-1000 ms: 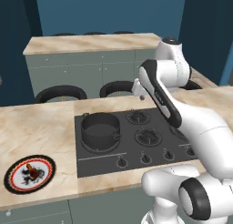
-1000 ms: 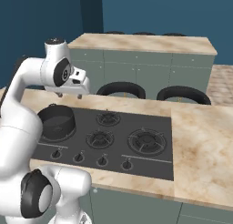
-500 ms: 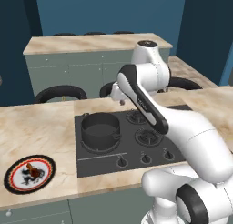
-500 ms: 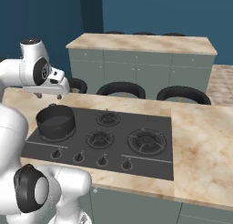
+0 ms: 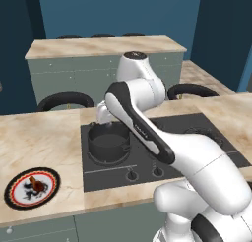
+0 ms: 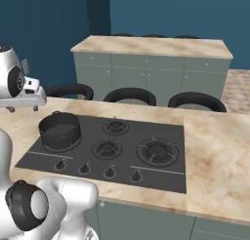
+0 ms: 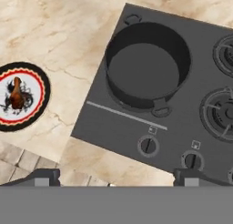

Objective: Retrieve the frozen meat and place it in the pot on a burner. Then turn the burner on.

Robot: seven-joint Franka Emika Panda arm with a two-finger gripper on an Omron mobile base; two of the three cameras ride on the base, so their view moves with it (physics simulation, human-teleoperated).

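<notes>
Across the sequence we see the arm swing leftward over the cooktop (image 5: 162, 137): the gripper (image 5: 104, 119), earlier above the right-hand burners, now hangs just beyond the far-left rim of the pot (image 5: 109, 141). In the right base view, the hand (image 6: 22, 90) has travelled to the frame's left edge. The hand view now looks onto the pot (image 7: 146, 63) and the patterned plate (image 7: 20, 96).

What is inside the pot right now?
Nothing: the pot shows a bare dark bottom. The frozen meat lies on the patterned plate on the counter.
</notes>
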